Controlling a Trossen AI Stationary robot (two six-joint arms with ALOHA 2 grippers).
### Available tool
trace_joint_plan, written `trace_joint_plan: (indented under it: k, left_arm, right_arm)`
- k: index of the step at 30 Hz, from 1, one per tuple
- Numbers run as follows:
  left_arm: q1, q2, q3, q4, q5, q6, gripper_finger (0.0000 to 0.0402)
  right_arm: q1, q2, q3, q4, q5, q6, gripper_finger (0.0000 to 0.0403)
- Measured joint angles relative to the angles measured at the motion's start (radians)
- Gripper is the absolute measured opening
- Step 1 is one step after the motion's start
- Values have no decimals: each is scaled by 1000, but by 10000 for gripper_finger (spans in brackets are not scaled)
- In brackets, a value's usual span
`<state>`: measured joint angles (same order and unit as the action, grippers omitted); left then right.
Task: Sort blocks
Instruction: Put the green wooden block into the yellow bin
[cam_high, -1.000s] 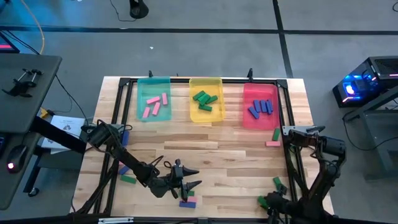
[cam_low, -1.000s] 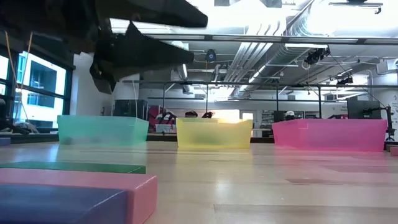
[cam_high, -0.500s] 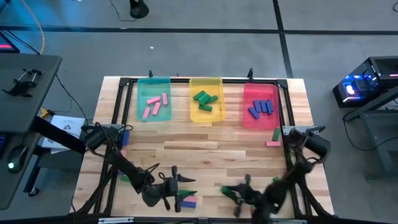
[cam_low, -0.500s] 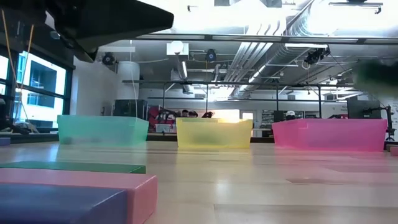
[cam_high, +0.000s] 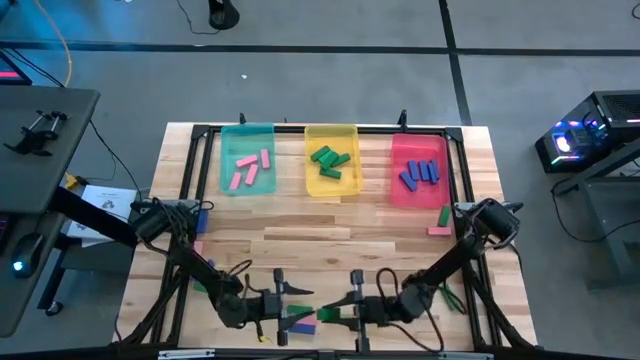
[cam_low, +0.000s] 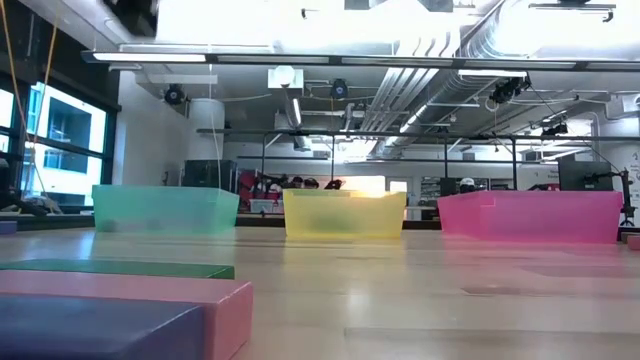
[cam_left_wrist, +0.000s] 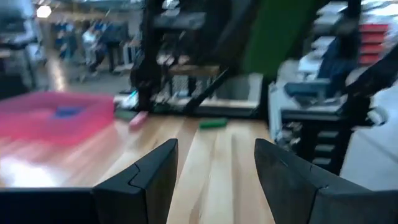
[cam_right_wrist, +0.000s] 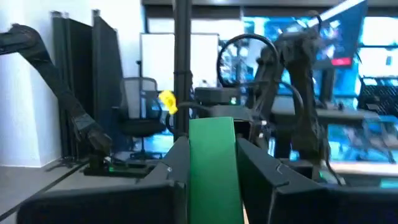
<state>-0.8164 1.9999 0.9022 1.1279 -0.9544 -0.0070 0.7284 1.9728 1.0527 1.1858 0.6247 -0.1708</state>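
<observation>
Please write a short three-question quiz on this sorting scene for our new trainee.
1. True or false: the right tool is closed on a green block.
2. Which tray holds the blue blocks? A) teal tray B) yellow tray C) red tray
3. Fill in: the left tool, raised over the table's front part, stands ____ with nothing between its fingers.

Key: 1 true; 2 C; 3 open.
</observation>
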Motion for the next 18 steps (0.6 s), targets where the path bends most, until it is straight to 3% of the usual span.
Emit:
trace_joint_plan:
  k: [7, 18]
  left_arm:
    - [45, 0, 76, 80, 132, 141, 199]
    - [50, 0, 115, 74, 47, 188, 189]
  right_arm:
    - [-95, 0, 0, 13, -206, -14, 67]
    - [-125, 0, 0, 16, -260, -40, 67]
